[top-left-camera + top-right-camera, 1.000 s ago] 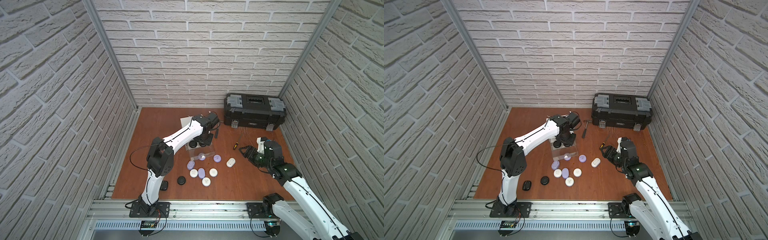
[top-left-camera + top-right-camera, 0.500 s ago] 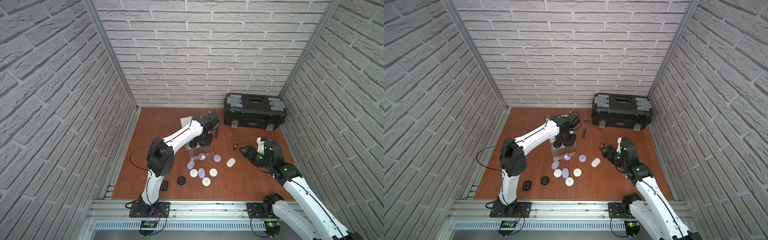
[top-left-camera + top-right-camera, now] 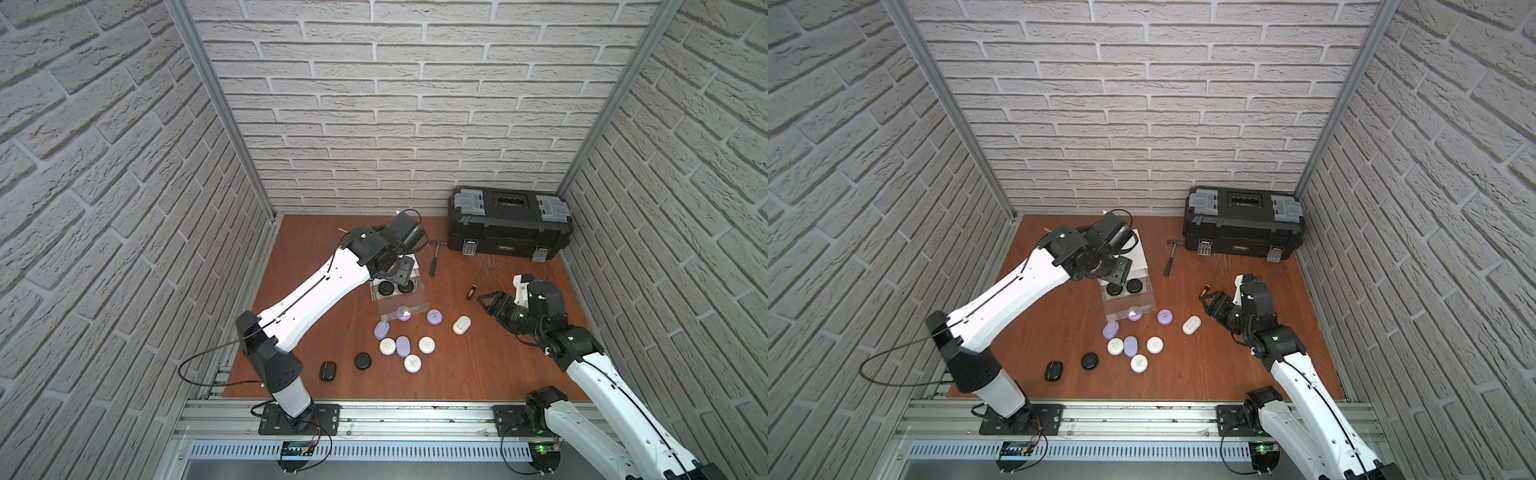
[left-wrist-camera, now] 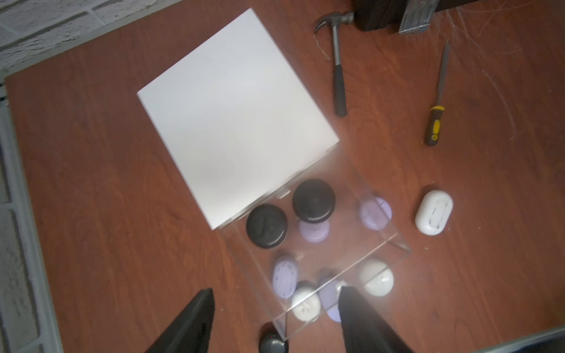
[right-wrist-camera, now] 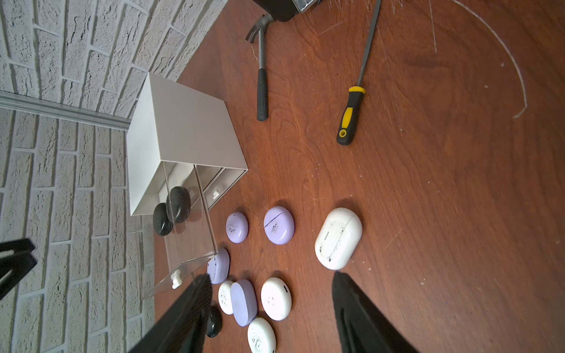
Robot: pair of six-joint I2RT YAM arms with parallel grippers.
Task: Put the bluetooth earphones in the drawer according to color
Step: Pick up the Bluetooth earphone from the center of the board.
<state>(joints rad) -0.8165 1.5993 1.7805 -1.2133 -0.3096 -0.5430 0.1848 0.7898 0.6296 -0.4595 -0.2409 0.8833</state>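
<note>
The white drawer cabinet point(image 3: 1139, 254) stands mid-table with its top clear drawer point(image 4: 394, 241) pulled out. Two black earphones point(image 3: 386, 288) point(image 3: 405, 286) lie inside it, also seen in the left wrist view point(image 4: 266, 226). My left gripper point(image 4: 276, 293) hovers open and empty over that drawer point(image 3: 409, 309). On the table in front lie several lavender earphones point(image 3: 434, 317) and white ones point(image 3: 461, 324), plus two black ones point(image 3: 363, 360) point(image 3: 328, 370). My right gripper point(image 3: 484, 301) point(image 5: 270, 276) is open and empty, right of the white oval case point(image 5: 337, 238).
A big black toolbox point(image 3: 509, 226) sits against the back wall on the right. A hammer point(image 3: 434, 259) and a yellow-handled screwdriver point(image 3: 471, 291) lie between it and the cabinet. Brick walls close in three sides.
My left gripper's jaws have spread wider above the pulled-out drawer. The right arm has stayed where it was.
</note>
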